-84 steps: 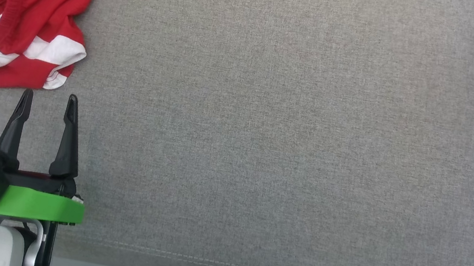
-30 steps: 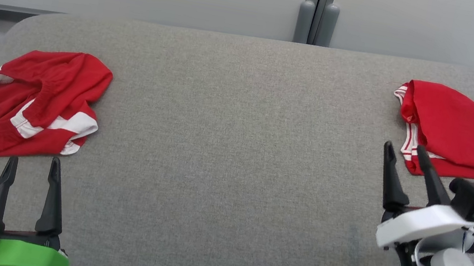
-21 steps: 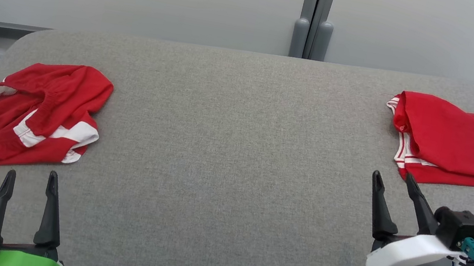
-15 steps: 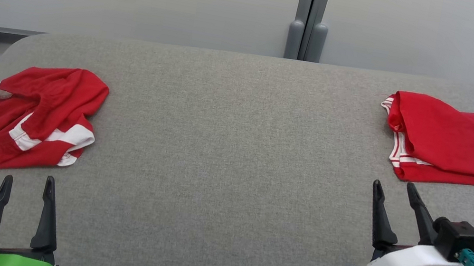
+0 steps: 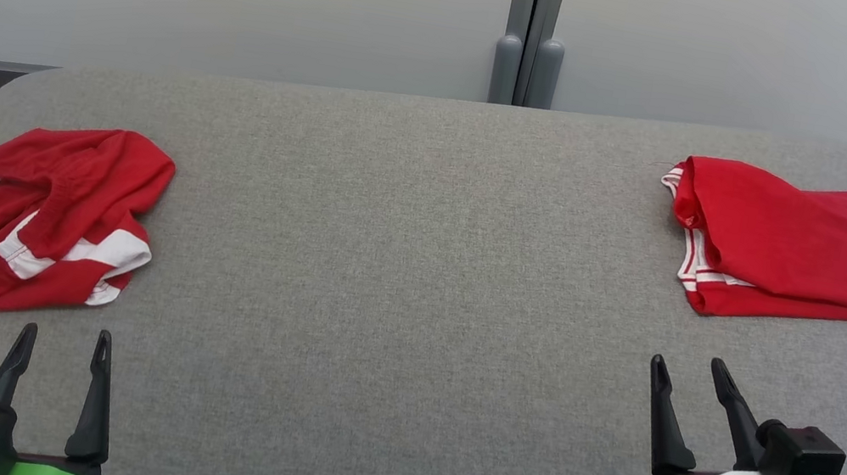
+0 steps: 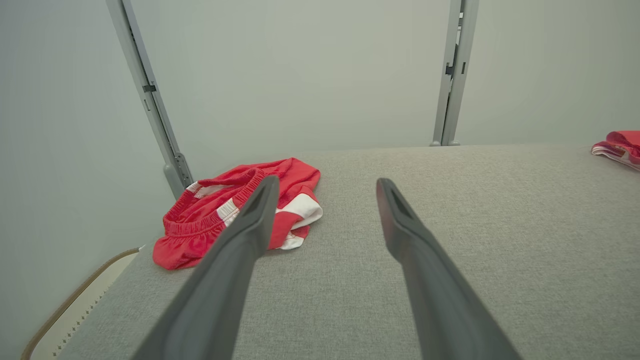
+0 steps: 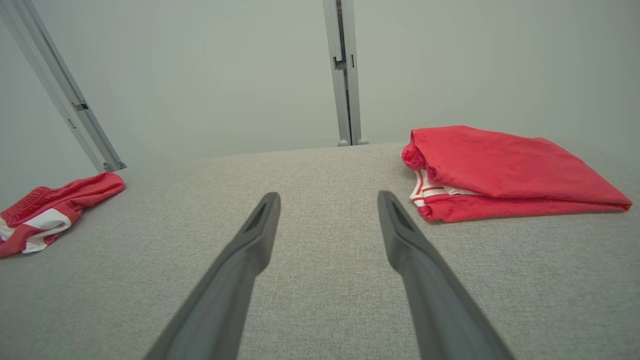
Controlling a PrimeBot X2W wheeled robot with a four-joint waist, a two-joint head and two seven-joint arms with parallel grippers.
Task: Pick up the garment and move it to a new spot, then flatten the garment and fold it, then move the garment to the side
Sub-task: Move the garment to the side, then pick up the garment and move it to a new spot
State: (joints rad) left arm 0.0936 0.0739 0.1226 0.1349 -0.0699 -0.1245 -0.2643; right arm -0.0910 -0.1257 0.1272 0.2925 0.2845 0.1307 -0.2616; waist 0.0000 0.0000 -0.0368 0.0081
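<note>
So your crumpled garment (image 5: 31, 215) is sitting near the left end of the counter (image 5: 401, 268), bunched up in a loose heap. Its long axis runs on a diagonal, from the counter's near-left corner up toward the middle of the far edge. The white striped hem (image 5: 116, 251) sticks out on the side facing the counter's middle, and in the left wrist view the gathered waistband (image 6: 187, 227) faces the counter's left end.

Your left end effector (image 5: 67, 333) is at the counter's near edge, just on the near side of that heap. It's close but not touching it, with the fingers spread wide, pointing toward the far edge and nothing between them.

Your right end effector (image 5: 687, 361) is the same deal near the right end of the counter's near edge: spread wide, empty, touching no cloth.

Past it, at the counter's far right, there's a folded garment (image 5: 793, 239) lying flat. Its long side runs along the counter's length, and its striped edge faces the counter's middle.
</note>
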